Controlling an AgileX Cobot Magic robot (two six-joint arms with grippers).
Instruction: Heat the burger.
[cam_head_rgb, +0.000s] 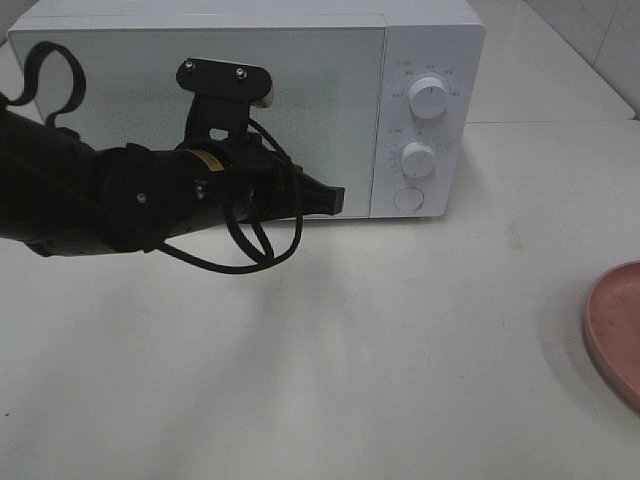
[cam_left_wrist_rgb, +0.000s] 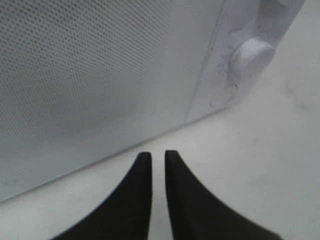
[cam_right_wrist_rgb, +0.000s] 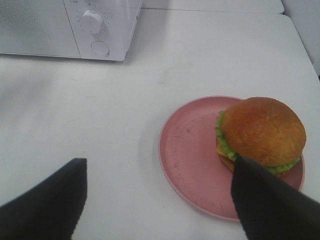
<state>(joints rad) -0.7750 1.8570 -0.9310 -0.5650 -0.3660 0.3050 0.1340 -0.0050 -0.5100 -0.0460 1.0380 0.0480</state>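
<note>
The burger (cam_right_wrist_rgb: 261, 134) sits on a pink plate (cam_right_wrist_rgb: 187, 150) right of the closed microwave (cam_head_rgb: 250, 100), nearest the wide-open right gripper (cam_right_wrist_rgb: 157, 200) (left gripper (cam_left_wrist_rgb: 157, 165), nearly closed and empty, points at the microwave door).

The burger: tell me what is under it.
The burger sits on a pink plate, toward one side, and the plate rests on the white table. The plate surface directly beneath the burger is covered. The right gripper's finger hides part of the plate's rim.

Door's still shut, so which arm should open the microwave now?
Probably left: its pincer sits right before the closed microwave door beside the round button. The right pincer hovers open by the burger.
</note>
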